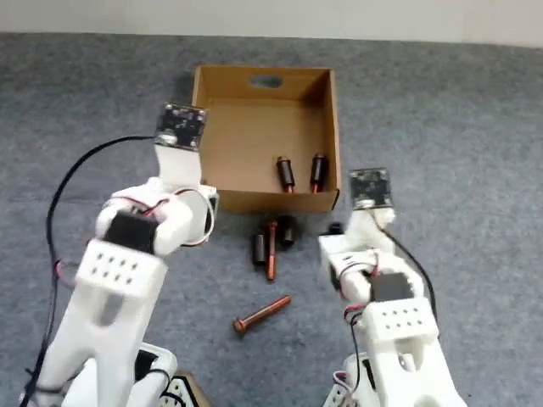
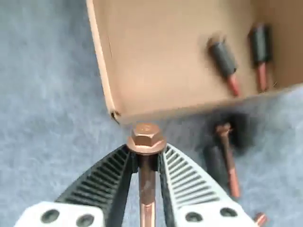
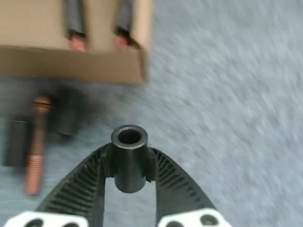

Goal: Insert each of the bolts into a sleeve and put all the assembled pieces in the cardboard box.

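**High view.** The cardboard box [image 1: 202, 127] is set at the far middle of the carpet [image 1: 475, 127], open side up. Two assembled pieces [image 1: 286, 174] are laid side by side in its near right corner, so part of the task is judged done. The left arm [image 1: 127, 237] is placed at the box's near left corner and the right arm [image 1: 373, 271] just off its near right corner. Between them, just near of the box wall, a loose bolt [image 1: 271, 250] is seen with two loose sleeves [image 1: 259, 248] close beside it. A second loose bolt [image 1: 263, 312] is found nearer, lying slantwise.

**Left wrist view.** The left gripper [image 2: 146, 152] is closed narrowly on a held bolt [image 2: 146, 139]. The hex head is seen at the tips and the shank is pinched between the ribbed fingers [image 2: 109, 175]. The box corner is seen just beyond the head.

**Right wrist view.** The right gripper [image 3: 129, 153] is clamped on a held sleeve [image 3: 129, 177], its open bore turned into view (probably so the bolt can be fed in). With one part held in each arm, a mid-air mating is judged to be the step in hand. The loose parts and the near box wall are placed close by and could be knocked.
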You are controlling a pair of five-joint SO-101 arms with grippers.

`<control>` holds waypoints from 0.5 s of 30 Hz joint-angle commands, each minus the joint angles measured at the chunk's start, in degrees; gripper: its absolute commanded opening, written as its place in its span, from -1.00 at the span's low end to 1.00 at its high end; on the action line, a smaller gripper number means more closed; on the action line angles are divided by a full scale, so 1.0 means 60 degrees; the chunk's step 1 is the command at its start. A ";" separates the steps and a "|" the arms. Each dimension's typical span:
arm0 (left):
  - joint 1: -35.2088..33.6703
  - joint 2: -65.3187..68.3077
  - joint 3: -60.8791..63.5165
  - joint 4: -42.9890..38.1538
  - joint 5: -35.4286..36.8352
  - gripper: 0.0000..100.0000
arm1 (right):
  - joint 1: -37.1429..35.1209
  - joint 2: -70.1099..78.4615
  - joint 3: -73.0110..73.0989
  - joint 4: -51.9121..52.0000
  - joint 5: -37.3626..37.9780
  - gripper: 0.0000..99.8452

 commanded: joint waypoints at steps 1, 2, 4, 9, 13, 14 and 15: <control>-0.0081 -0.1311 -0.0198 0.0015 0.0059 -0.99 | -0.0886 -0.1326 -0.0095 -0.0212 -0.0029 -0.99; -0.0081 -0.1590 -0.0198 -0.0103 0.0059 -0.99 | -0.1062 -0.1634 -0.0110 -0.0212 -0.0029 -0.99; -0.0081 -0.2059 -0.0139 -0.0440 0.0059 -0.99 | -0.1370 -0.2176 -0.0066 -0.0418 -0.0029 -0.99; -0.0066 -0.2967 -0.0139 -0.1509 0.0059 -0.99 | -0.1824 -0.2923 0.0813 -0.2454 -0.0073 -0.99; 0.0081 -0.3216 -0.0139 -0.2637 0.0073 -0.99 | -0.1853 -0.3158 0.2117 -0.4681 -0.0073 -0.99; 0.0198 -0.3216 -0.0139 -0.2828 0.0073 -0.99 | -0.1853 -0.3231 0.2396 -0.5077 -0.0059 -0.99; 0.0330 -0.3216 -0.0139 -0.2974 0.0073 -0.99 | -0.1853 -0.3333 0.2601 -0.5355 -0.0059 -0.99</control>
